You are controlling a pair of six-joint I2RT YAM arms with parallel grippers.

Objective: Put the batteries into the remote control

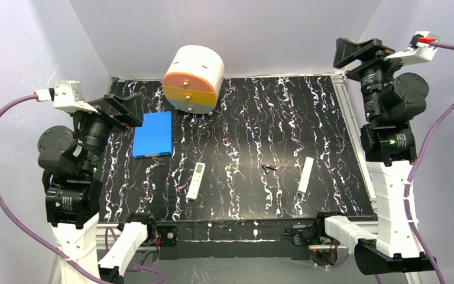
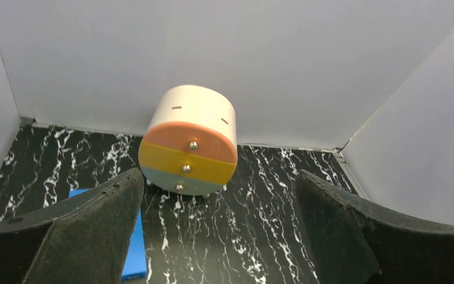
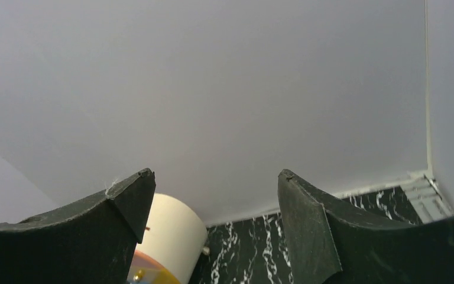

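While nothing is loaded yet, every step remains. Left gripper (image 2: 219,236) and right gripper (image 3: 213,231) hang raised at the table's (image 1: 236,118) far side corners, jaws wide, holding nothing. The remote control (image 1: 195,180) lies screen-up near centre, well apart from both. The batteries (image 1: 268,168) lie loose to its right.

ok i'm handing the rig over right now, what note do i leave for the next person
Left gripper: open, empty, held up at the left side.
Right gripper: open, empty, held up at the far right corner.
Remote control: lying flat, front middle. Batteries: loose to its right, apart from it.
Done: nothing loaded yet.
Left: pick up both batteries and fit them into the remote control.
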